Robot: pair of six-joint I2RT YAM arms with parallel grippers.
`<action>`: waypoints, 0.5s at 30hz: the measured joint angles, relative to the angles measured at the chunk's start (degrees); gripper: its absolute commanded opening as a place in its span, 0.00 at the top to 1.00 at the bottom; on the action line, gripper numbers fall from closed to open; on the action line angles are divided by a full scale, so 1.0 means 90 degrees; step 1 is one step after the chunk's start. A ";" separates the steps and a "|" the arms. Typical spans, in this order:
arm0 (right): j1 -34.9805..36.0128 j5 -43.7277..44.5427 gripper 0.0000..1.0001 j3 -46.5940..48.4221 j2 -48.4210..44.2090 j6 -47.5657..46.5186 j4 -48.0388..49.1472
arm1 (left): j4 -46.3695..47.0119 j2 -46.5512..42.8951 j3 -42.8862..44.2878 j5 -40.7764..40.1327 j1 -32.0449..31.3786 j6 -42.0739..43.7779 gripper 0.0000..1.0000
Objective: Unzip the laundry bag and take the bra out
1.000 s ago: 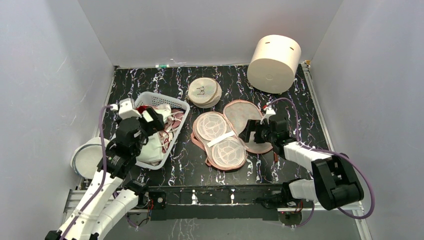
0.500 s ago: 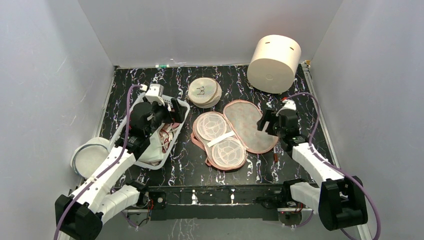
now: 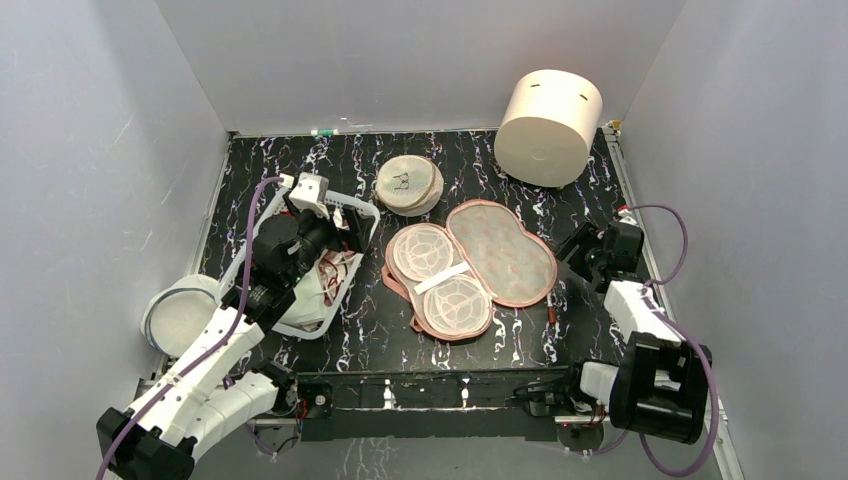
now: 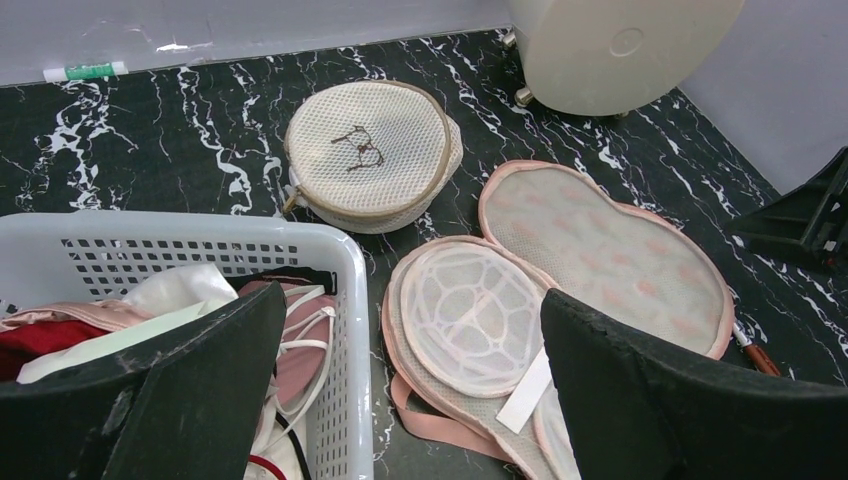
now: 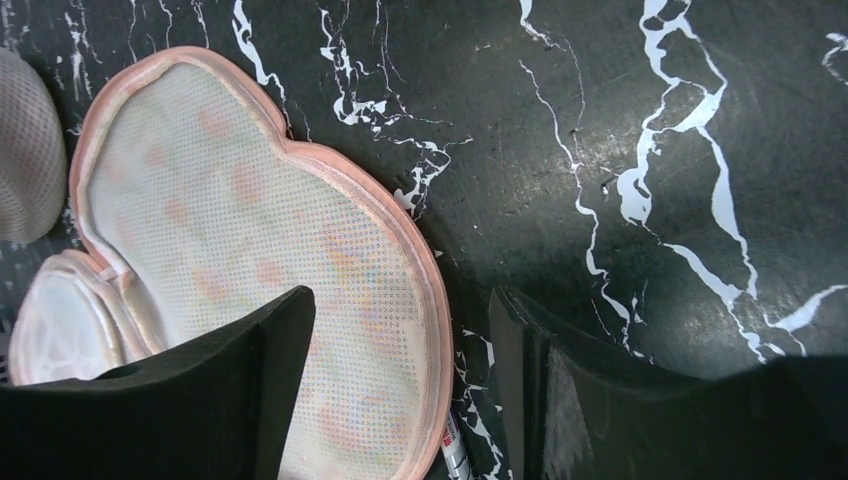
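black white-veined marble table (image 3: 370, 335), plain grey walls (image 3: 400, 60). left gripper (image 4: 410, 310) wide, empty, over the slotted basket (image 4: 200, 262) holding the soft pale bra (image 3: 305, 303); right gripper (image 5: 400, 300) partly open, padded peanut-shaped laundry bag (image 5: 250, 250) open flat just left.

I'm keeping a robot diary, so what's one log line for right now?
laundry bag: unzipped, lying open | left fingers: open, over basket | right fingers: open, empty, beside bag

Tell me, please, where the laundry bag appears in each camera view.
Top external: laundry bag lies open at the table's centre.
Left wrist: right of centre.
Right wrist: its flap fills the left half.
Shared landmark: the pen-like stick beside the flap's edge.
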 measured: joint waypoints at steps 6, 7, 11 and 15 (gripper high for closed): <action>-0.0862 -0.1299 0.45 -0.0211 0.0631 0.0097 0.0549 | -0.0049 0.0000 0.0000 -0.0049 -0.0051 0.0046 0.02; -0.0981 -0.1496 0.46 -0.0284 0.0760 0.0121 0.0648 | -0.0049 0.0000 0.0000 -0.0051 -0.0056 0.0046 0.02; -0.1241 -0.2140 0.47 -0.0466 0.1209 0.0308 0.1098 | -0.0053 0.0000 -0.0002 -0.0056 -0.0058 0.0046 0.02; -0.1292 -0.2606 0.54 -0.0534 0.1540 0.0452 0.1644 | -0.0053 0.0002 -0.0002 -0.0056 -0.0058 0.0046 0.02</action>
